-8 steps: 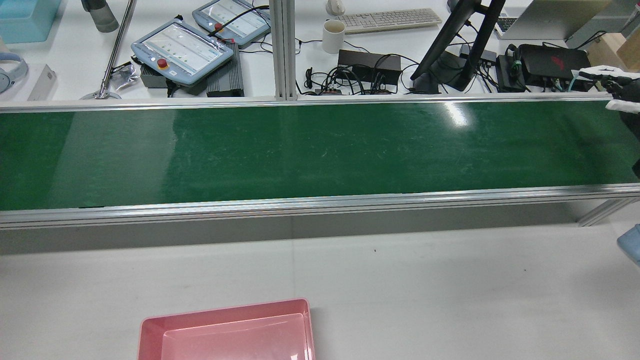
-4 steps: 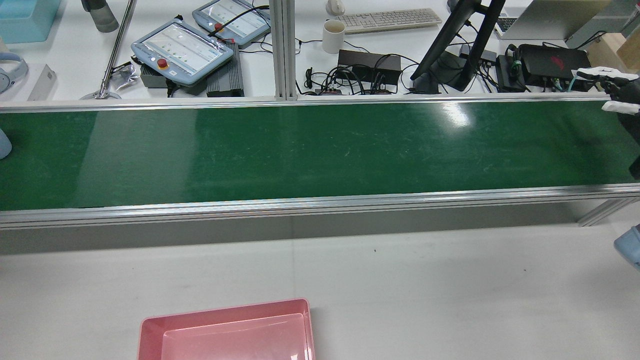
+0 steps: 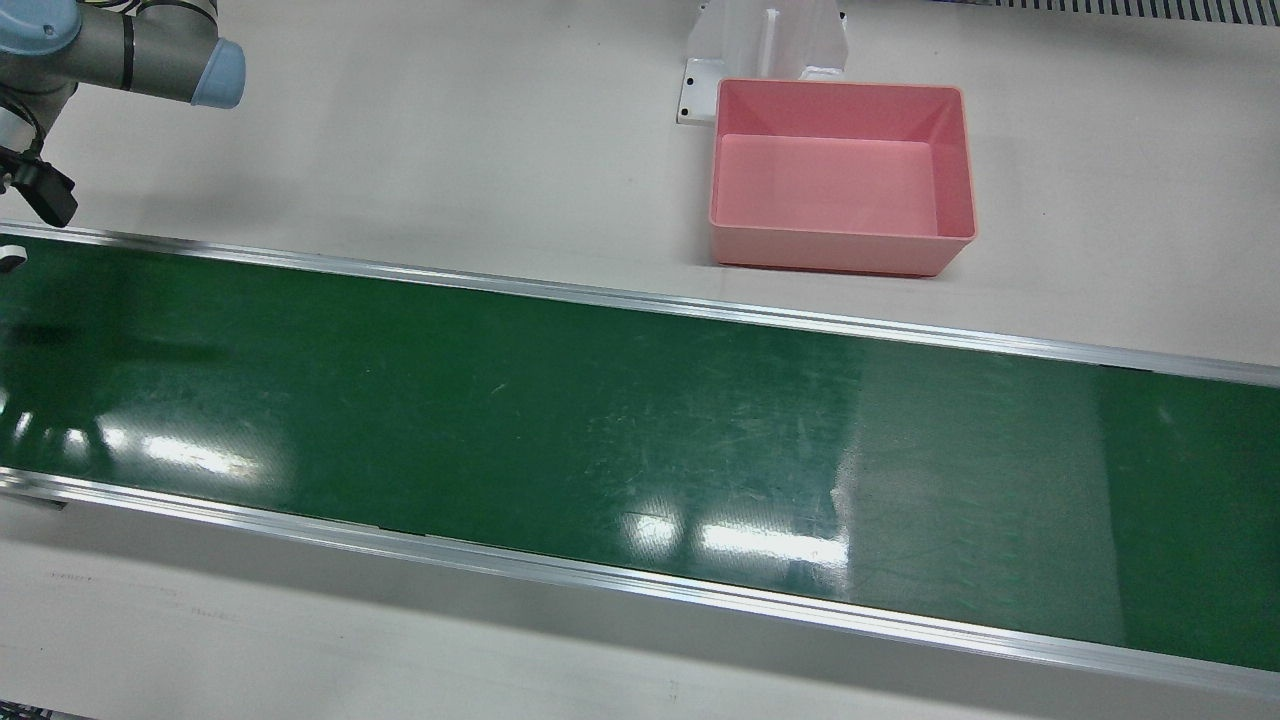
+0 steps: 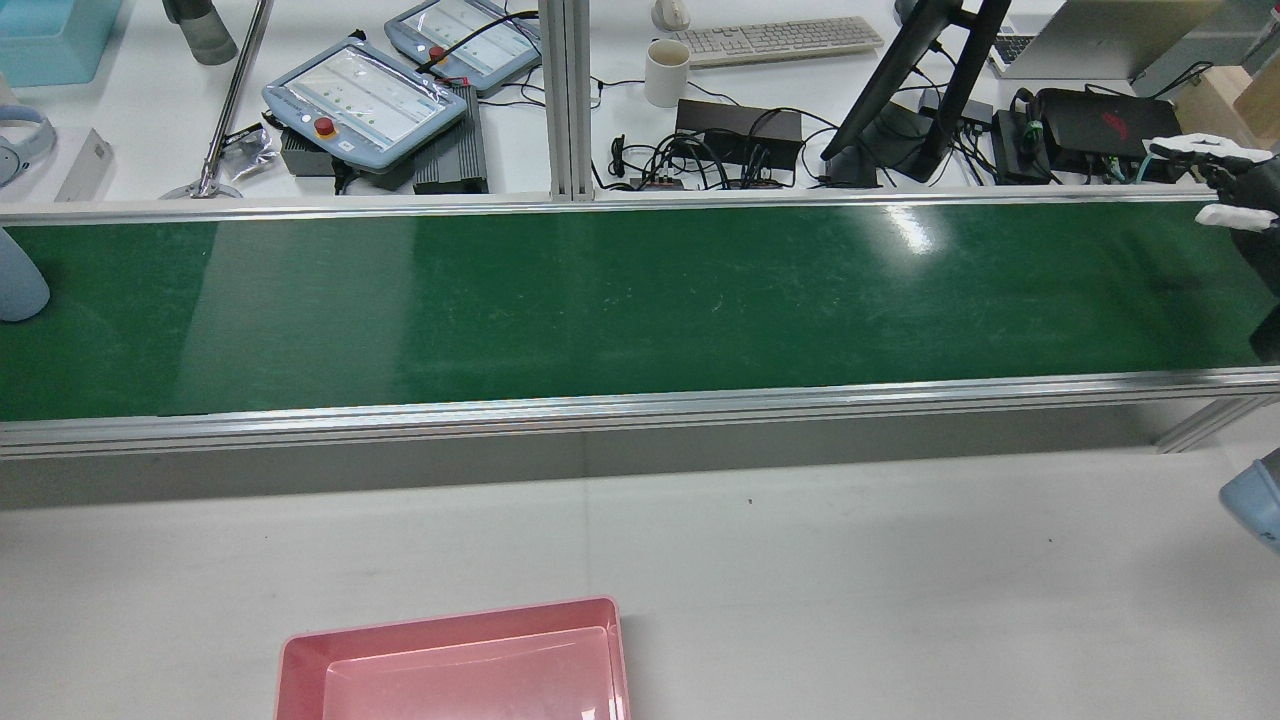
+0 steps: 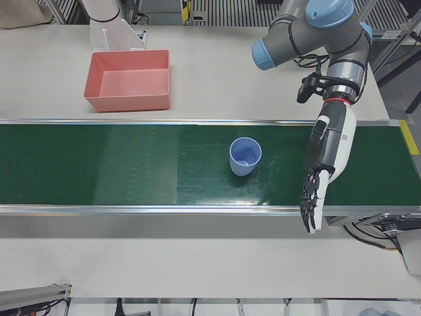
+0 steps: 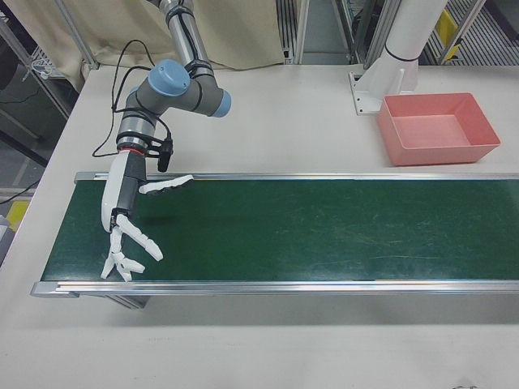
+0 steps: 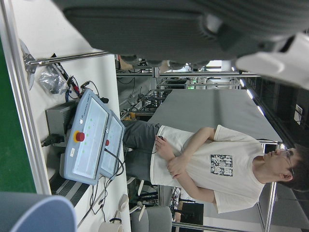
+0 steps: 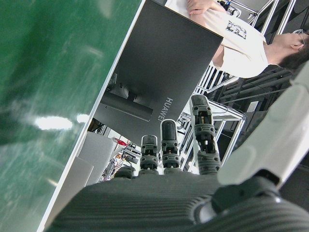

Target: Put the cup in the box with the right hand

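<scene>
The blue cup (image 5: 245, 157), a smooth, tapered plastic vessel, stands upright mid-width on the glossy, scuffed green belt (image 3: 600, 420) near the table's left end, beside the idle left hand (image 5: 320, 172), whose fingers hang loosely extended and hold nothing. The right hand (image 6: 128, 219) waits over the belt at the table's opposite end, fingers splayed wide and empty. A mistimed closing could tip or knock the light cup. The rigid, glossy pink box (image 3: 842, 176) sits by the robot-side edge.
</scene>
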Controlling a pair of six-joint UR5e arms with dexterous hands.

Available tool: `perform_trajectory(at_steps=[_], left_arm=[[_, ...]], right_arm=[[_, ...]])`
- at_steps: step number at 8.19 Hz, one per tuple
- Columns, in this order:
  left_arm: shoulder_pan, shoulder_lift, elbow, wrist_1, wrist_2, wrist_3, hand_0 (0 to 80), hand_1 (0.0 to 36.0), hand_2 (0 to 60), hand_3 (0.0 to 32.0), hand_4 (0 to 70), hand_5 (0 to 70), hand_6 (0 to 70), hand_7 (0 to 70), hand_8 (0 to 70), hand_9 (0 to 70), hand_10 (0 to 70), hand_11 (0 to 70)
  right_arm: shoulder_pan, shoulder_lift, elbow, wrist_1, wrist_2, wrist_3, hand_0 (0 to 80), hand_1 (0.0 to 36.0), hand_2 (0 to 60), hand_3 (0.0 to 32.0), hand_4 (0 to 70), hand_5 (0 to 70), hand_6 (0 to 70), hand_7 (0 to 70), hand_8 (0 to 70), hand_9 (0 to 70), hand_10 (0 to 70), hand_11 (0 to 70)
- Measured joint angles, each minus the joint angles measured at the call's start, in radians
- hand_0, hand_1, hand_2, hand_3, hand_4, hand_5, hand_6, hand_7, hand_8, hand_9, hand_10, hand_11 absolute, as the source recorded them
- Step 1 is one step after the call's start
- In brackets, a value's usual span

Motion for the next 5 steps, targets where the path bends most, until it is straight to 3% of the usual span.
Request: perform_trajectory(at_steps=[5], left_arm=[[0.0,0.0,0.0,0.0,0.0,0.0,0.0,0.0,0.0,0.0,0.0,0.0,0.0,0.0,0.0,0.0,0.0,0.0]], right_arm=[[-0.028,-0.005,0.014,-0.001,0.002,-0.003,42.1,0.0,0.0,0.0,23.1,2.3,8.4,39.2,9.2,17.6,0.9,1.7]])
